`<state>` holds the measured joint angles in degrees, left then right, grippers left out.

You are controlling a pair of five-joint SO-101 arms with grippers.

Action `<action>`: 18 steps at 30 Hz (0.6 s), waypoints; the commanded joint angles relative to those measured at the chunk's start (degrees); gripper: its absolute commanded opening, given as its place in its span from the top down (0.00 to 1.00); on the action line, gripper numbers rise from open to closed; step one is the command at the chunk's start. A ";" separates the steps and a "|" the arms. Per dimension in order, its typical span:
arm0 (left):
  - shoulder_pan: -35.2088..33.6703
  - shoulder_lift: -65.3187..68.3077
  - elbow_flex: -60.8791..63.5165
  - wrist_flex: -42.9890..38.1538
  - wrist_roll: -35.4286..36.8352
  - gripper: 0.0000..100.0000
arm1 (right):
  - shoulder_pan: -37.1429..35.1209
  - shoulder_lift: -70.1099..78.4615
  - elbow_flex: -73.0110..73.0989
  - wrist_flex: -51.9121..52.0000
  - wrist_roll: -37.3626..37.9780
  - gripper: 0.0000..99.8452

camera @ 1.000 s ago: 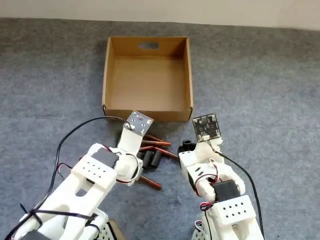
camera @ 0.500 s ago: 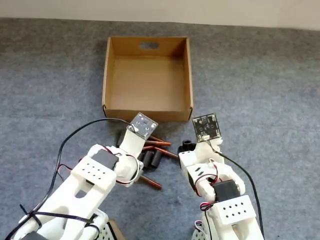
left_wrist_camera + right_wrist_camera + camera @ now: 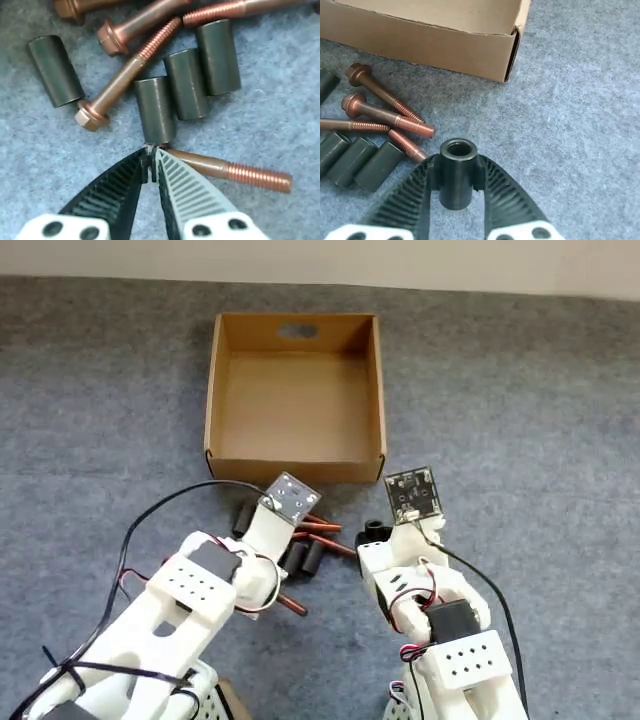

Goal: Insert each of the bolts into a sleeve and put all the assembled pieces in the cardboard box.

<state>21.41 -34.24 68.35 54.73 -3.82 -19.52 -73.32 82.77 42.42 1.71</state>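
My right gripper (image 3: 456, 169) clamps a sleeve (image 3: 455, 192) upright near the cardboard box (image 3: 420, 37) corner. Left gripper (image 3: 151, 160) clenched on a bolt's head end, tips touching a second sleeve (image 3: 155, 110) in front of the box.

Bolts (image 3: 320, 527), sleeves (image 3: 312, 557) before cardboard box (image 3: 300, 471), perhaps overlapping
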 commanded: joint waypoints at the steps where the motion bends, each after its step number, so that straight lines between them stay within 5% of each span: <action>1: -1.89 0.22 -0.40 0.88 -0.18 0.98 | 0.48 -0.84 -0.22 -0.92 -0.09 0.99; 8: -14.55 0.22 -9.01 10.90 -4.57 0.99 | 0.48 -0.84 -0.22 -0.92 -0.09 0.99; 18: -24.22 0.13 -12.70 11.16 -5.63 0.99 | 0.48 -0.84 -0.22 -0.92 -0.09 0.99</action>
<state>-1.89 -33.54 58.24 65.54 -9.01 -19.52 -73.32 82.77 42.42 1.71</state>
